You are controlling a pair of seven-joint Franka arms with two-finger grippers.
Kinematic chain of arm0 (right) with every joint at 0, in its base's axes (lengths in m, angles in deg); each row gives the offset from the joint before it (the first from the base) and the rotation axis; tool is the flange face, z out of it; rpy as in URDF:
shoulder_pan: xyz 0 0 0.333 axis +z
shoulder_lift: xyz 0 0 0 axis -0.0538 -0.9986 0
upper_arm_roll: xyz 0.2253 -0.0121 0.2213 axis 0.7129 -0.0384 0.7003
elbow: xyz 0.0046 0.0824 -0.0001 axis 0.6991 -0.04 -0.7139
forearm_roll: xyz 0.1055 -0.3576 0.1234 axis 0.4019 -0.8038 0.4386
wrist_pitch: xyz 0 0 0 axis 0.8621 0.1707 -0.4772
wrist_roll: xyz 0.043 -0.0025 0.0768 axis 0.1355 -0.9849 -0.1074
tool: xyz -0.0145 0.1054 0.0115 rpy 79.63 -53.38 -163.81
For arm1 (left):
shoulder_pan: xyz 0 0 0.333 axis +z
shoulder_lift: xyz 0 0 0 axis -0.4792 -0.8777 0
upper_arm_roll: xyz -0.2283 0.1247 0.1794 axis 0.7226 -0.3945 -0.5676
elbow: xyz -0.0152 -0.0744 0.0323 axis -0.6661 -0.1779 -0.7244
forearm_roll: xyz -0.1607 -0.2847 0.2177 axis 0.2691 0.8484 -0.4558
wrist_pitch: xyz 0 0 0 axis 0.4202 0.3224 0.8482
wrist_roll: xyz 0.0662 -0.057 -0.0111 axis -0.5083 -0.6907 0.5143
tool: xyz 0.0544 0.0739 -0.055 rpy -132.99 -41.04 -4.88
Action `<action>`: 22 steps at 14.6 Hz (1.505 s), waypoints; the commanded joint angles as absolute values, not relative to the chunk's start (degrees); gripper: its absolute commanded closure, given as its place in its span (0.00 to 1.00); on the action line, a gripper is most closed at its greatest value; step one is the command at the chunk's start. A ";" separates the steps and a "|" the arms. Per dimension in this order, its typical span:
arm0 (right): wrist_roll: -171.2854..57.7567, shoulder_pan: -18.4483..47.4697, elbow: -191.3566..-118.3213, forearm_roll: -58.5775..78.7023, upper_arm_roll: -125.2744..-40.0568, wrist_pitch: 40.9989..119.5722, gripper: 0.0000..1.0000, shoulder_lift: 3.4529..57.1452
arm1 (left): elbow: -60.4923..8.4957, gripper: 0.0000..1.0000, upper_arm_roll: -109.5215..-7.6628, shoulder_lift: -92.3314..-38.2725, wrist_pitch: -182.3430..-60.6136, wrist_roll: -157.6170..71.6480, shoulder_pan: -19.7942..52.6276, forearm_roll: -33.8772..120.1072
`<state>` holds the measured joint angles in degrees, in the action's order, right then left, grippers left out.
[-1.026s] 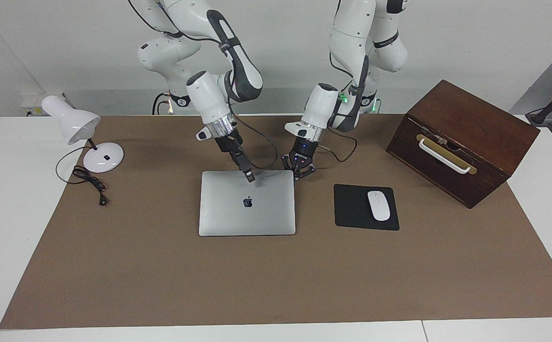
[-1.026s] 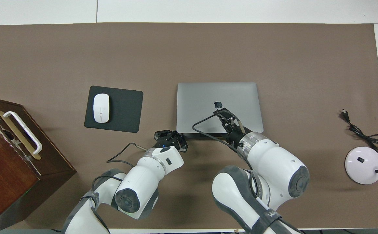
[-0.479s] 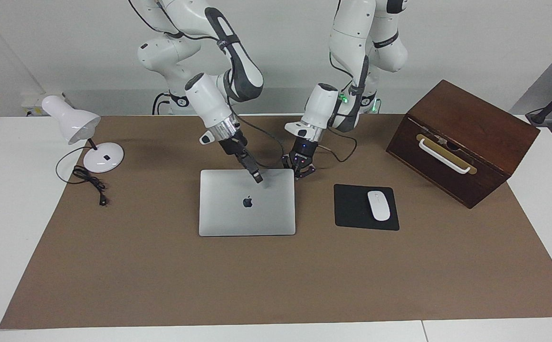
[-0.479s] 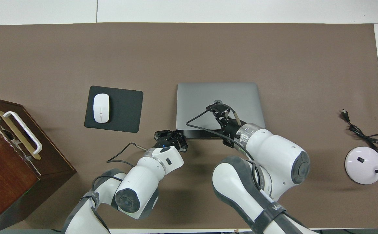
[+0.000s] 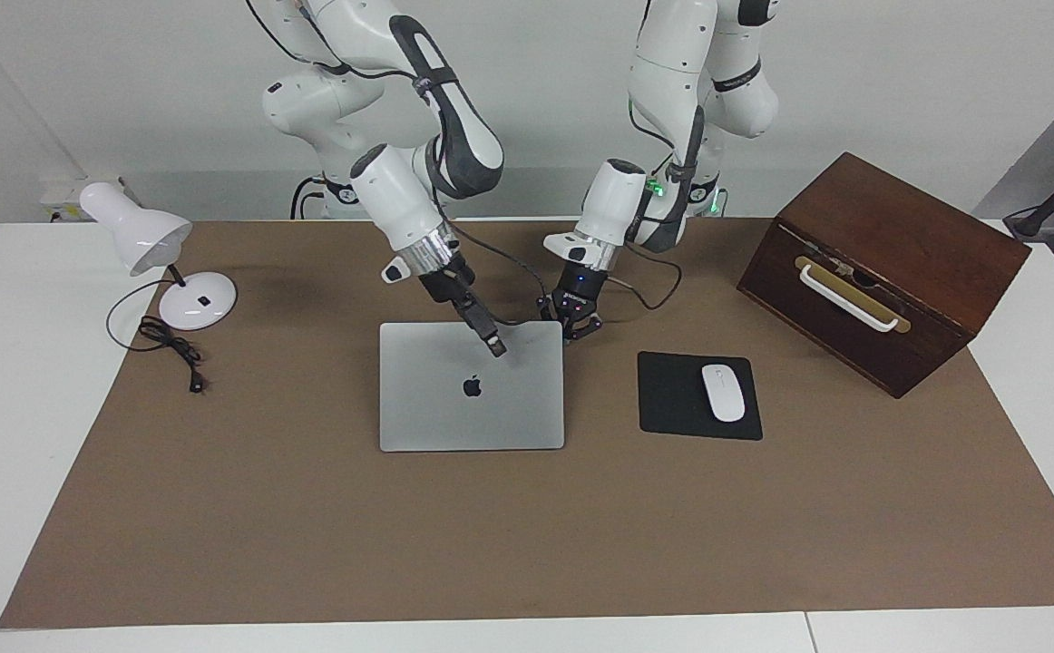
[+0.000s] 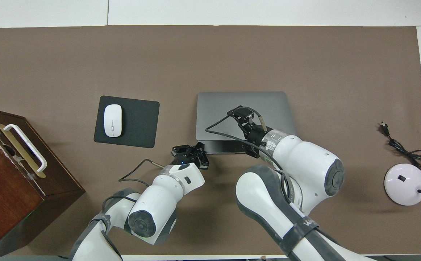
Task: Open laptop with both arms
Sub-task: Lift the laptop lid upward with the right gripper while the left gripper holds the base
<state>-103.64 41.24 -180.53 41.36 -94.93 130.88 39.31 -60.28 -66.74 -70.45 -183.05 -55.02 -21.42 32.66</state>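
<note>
Over the laptop [image 5: 471, 385] lid my right gripper [image 5: 493, 345] hangs, fingers apart; at its corner nearest me my left gripper [image 5: 574, 325] sits spread; lid's edge nearest me slightly raised.

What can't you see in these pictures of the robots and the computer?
- Overhead view: the right arm covers part of the laptop lid and its logo.
- Both views: the laptop's inside is hidden under the lid.
- Facing view: whether the right end effector touches the lid is too small to tell.
- Overhead view: the lamp is cut off.
</note>
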 commanded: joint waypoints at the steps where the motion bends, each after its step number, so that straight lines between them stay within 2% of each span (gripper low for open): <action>1: -101.24 40.26 -176.78 41.09 -94.96 128.37 0.00 36.68 | -58.57 1.00 -67.60 -73.43 -183.93 -55.09 -22.78 33.89; 7: -102.47 37.98 -173.96 30.20 -95.67 119.24 0.00 36.15 | -58.48 1.00 -67.60 -73.43 -183.93 -55.09 -22.78 33.89; 10: -102.38 37.89 -172.73 28.61 -95.75 117.82 0.00 35.80 | -58.48 1.00 -67.60 -73.43 -183.93 -55.09 -22.78 33.97; 17: -102.64 34.29 -169.22 13.25 -95.67 110.97 0.00 35.27 | -58.57 1.00 -67.68 -73.43 -183.93 -55.18 -23.22 33.97; 22: -102.56 33.41 -166.23 7.52 -95.67 107.72 0.00 34.48 | -58.57 1.00 -67.68 -73.43 -183.93 -55.18 -23.31 34.06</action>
<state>-103.37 34.90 -169.54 10.51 -95.70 109.28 36.81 -60.28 -66.80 -70.48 -183.10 -55.03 -21.51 32.66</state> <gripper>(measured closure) 0.000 0.991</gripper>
